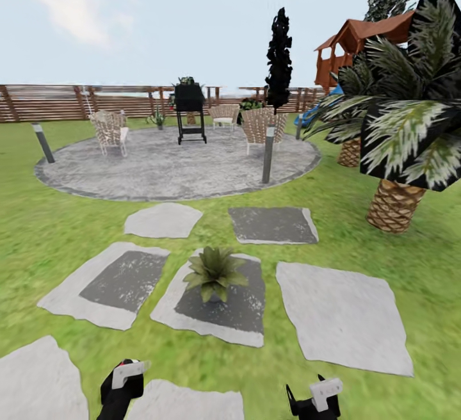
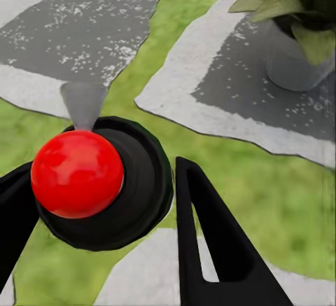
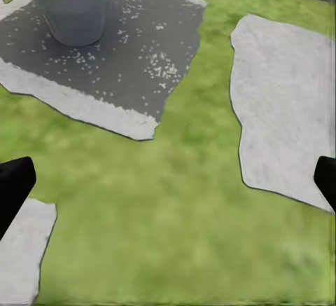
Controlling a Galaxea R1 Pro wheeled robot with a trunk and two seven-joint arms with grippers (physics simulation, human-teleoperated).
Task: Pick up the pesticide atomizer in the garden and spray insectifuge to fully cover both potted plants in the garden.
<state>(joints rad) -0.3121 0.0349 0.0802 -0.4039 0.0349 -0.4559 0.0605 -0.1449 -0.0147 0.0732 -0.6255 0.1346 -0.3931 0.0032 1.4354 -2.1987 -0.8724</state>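
Spreading ahead of both pincers, the garden (image 1: 57, 228) lawn carries grey slabs (image 1: 346, 317); a potted plant (image 1: 214, 273) stands on one, beyond them. The left pincer (image 2: 105, 201) pinches the atomizer (image 2: 98, 183) with its red ball, while the right pincer (image 3: 168, 180) is spread wide.

Left gripper (image 1: 121, 387): we see a glossy black body with a white bracket.
Right gripper (image 1: 315, 399): black, white bracket, tapered black fingers (image 3: 14, 183).
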